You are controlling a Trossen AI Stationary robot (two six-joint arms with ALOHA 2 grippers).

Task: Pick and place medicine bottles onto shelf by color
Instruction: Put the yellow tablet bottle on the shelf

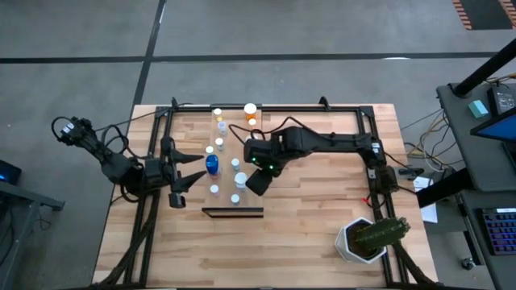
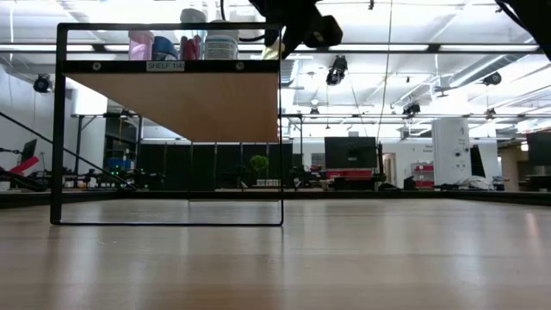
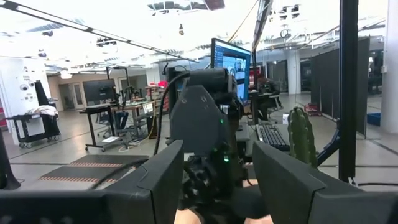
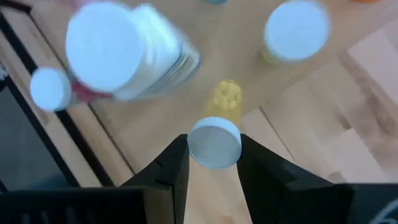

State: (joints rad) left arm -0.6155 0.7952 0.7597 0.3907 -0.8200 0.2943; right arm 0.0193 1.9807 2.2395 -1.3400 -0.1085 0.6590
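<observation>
Several white-capped medicine bottles stand on the shelf (image 1: 228, 179), whose dark front edge (image 1: 232, 212) faces the near side. Among them are a blue one (image 1: 212, 165) and an orange one (image 1: 251, 110). In the low view the shelf board (image 2: 172, 103) sits high in a black frame with bottles (image 2: 185, 43) on top. My right gripper (image 1: 256, 182) hovers over the shelf's right part, shut on a small bottle with a white cap (image 4: 214, 143) and a yellowish body (image 4: 227, 99). My left gripper (image 1: 190, 172) waits open at the shelf's left end, holding nothing. My right gripper pinches the small bottle by its white cap (image 4: 214, 144) between its two fingers (image 4: 174, 163), one on either side of the cap. The fingers come slanting down from above. The bottle hangs below them, body pointing down, clear of the shelf surface.
Under the right gripper stand a wide white-bodied bottle (image 4: 102, 50), a small cap (image 4: 50, 88) and another cap (image 4: 296, 30), with bare wood between them. A white pot with a cactus (image 1: 367, 238) sits at the near right. Black frame rails (image 1: 161, 129) border the table.
</observation>
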